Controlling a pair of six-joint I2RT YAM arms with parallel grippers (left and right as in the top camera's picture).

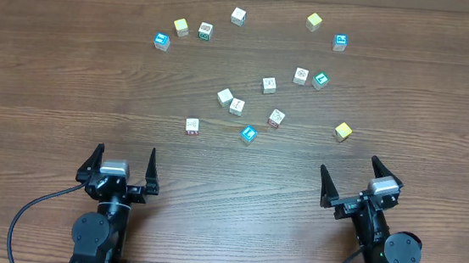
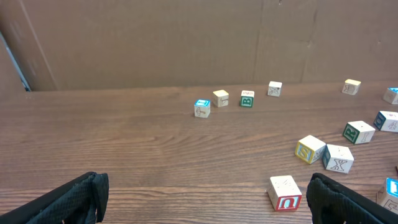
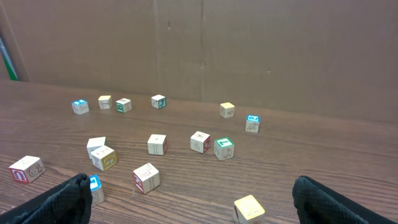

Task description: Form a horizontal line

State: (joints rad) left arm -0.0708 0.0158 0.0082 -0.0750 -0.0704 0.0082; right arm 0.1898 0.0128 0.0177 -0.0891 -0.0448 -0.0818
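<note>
Left gripper point(image 1: 125, 153) and right gripper point(image 1: 349, 165) spread wide, cubes point(image 1: 268, 85) scattered, no line formed yet
Both sets of jaws stand fully apart and hold nothing, high above the near edge of the wooden table point(image 1: 51, 90), well short of the cubes; these lie singly across the far half, with a blue cube point(image 1: 161, 41), yellow cube point(image 1: 181, 27) and white cube point(image 1: 205, 32) near one another at far left, not touching

Loose printed cubes point(image 1: 268, 85), widely scattered.
</note>
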